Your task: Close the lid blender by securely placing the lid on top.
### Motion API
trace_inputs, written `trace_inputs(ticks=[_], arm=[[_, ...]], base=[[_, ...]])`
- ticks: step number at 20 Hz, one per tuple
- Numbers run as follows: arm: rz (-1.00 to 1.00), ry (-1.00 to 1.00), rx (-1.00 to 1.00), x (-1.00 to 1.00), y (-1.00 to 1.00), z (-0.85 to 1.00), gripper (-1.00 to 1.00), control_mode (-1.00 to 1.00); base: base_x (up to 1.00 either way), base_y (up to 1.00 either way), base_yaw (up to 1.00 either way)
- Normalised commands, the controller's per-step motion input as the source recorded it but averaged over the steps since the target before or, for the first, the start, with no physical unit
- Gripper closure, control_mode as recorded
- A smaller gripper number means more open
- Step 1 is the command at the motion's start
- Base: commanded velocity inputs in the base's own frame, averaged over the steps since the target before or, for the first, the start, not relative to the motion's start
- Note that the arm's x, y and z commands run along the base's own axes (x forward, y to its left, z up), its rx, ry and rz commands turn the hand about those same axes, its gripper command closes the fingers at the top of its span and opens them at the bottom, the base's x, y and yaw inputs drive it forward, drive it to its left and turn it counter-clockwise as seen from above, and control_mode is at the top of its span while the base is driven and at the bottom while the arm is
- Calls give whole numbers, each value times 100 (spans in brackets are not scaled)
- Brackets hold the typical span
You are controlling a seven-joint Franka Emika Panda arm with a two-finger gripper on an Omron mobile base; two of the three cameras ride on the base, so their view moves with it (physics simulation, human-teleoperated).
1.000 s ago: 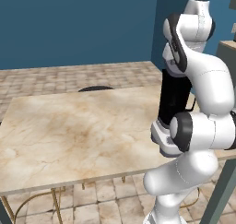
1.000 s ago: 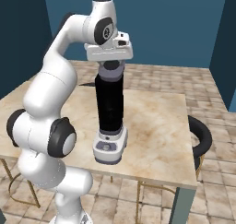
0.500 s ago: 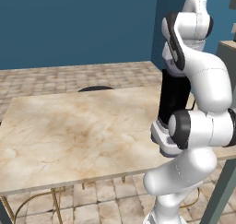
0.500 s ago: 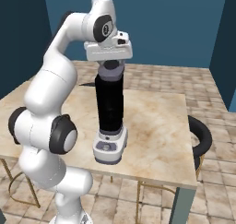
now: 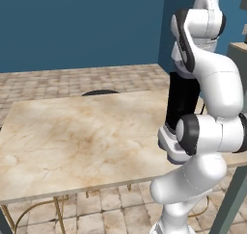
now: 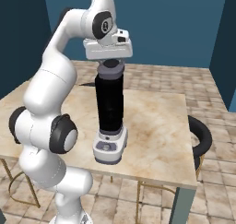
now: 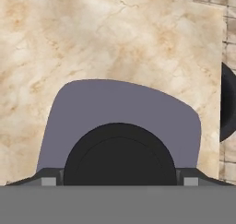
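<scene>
Fingers (image 7: 46,178) gripped the lid (image 7: 120,126) by its dark centre, right on top of the blender (image 6: 109,112). Judged best: keep it level and centred, press straight down, then release. Under the blender lay a marble table (image 5: 72,136); beyond it, tiled floor, blue walls, a dark stool (image 6: 201,136) beside it.

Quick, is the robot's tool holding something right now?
Tool: shut on the lid, its tips at either side of the dark centre, right over the blender.
</scene>
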Motion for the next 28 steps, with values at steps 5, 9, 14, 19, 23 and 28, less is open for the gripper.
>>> trace_inputs(ticks=[5,9,14,19,23,28], arm=[[0,0,2,-27,0,-6,100,-100],[0,0,1,-8,0,-13,100,-100],[0,0,3,-3,0,-17,100,-100],[0,0,4,0,0,-13,100,-100],[2,0,3,0,0,-2,100,-100],[4,-2,3,8,4,0,100,-100]], base=[[0,0,0],[0,0,0],[0,0,0],[0,0,0],[0,0,0],[0,0,0]])
